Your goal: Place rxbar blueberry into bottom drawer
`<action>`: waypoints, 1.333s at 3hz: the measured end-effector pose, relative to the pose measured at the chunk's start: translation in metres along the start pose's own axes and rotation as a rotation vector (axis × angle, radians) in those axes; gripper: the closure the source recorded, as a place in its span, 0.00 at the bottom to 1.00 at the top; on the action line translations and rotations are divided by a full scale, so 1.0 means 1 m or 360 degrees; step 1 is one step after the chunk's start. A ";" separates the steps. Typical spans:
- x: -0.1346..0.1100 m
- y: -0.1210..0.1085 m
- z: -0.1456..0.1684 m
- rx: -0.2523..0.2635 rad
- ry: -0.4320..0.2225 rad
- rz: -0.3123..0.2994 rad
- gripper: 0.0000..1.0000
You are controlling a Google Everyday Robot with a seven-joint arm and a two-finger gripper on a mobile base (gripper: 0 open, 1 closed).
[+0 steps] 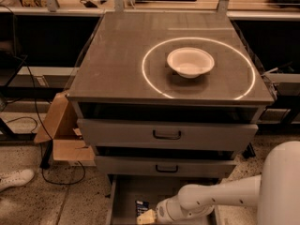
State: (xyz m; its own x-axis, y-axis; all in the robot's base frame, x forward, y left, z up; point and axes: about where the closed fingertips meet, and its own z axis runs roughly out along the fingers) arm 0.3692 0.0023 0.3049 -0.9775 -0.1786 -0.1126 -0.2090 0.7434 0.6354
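Snack bar lies in open bottom drawer, right beside end effector, on its far side. Can't tell if end effector's spread or pinching. Bowl on worktop.

grey metal cabinet top carries one white round bowl, sat toward its far right inside a bright ring of light; the gripper is way down in the open bottom drawer
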 end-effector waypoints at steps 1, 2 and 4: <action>-0.007 -0.011 0.021 0.0021 -0.0097 0.0078 1.00; -0.007 -0.011 0.021 0.0021 -0.0097 0.0078 1.00; -0.015 -0.025 0.047 0.0113 -0.0189 0.0167 1.00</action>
State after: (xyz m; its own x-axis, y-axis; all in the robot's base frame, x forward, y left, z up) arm 0.3873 0.0170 0.2546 -0.9898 -0.0234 -0.1404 -0.1030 0.7985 0.5932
